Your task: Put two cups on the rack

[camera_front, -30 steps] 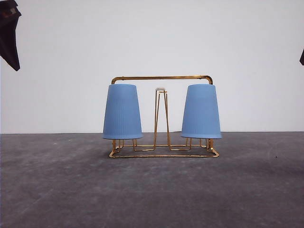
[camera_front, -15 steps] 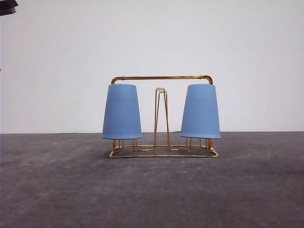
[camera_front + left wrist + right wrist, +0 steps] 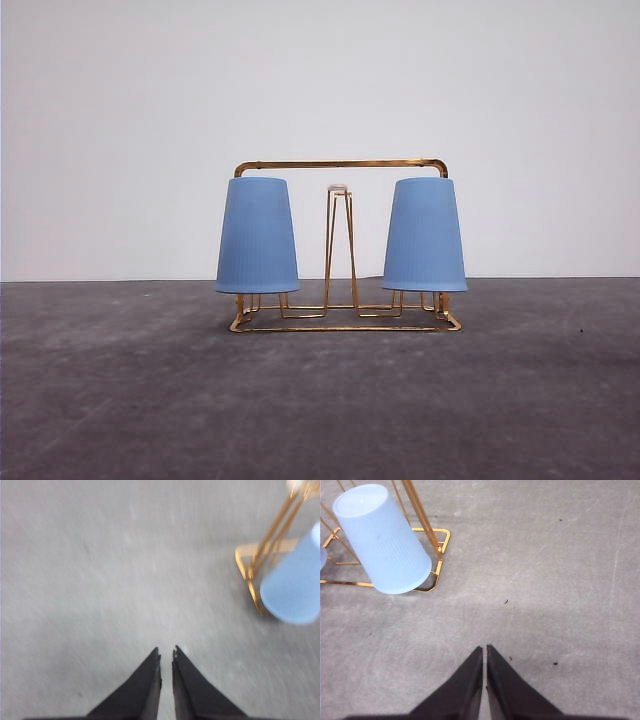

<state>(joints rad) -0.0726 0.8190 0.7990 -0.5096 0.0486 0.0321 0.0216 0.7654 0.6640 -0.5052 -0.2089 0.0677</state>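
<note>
Your rack (image 3: 340,245) stands on the grey table (image 3: 320,400), dead centre in the front view. Both cups are already on it, mouth down: the left cup (image 3: 257,235) at the rack's 9 o'clock end, the right cup (image 3: 423,235) at its 3 o'clock end. Their rims hang just above the base frame. A bare white-tipped prong (image 3: 338,188) rises between them, apart from both.

Your left fingers (image 3: 166,652) are nearly pressed together with only a thin slit between the tips, pinching nothing, over bare table. In that blurred wrist view the left cup (image 3: 295,587) and a corner of the rack (image 3: 255,565) sit well apart from the tips.

Your right fingers (image 3: 484,649) are pressed together, empty, over bare table. The right cup (image 3: 382,540) on the rack (image 3: 432,545) lies well apart from them.
</note>
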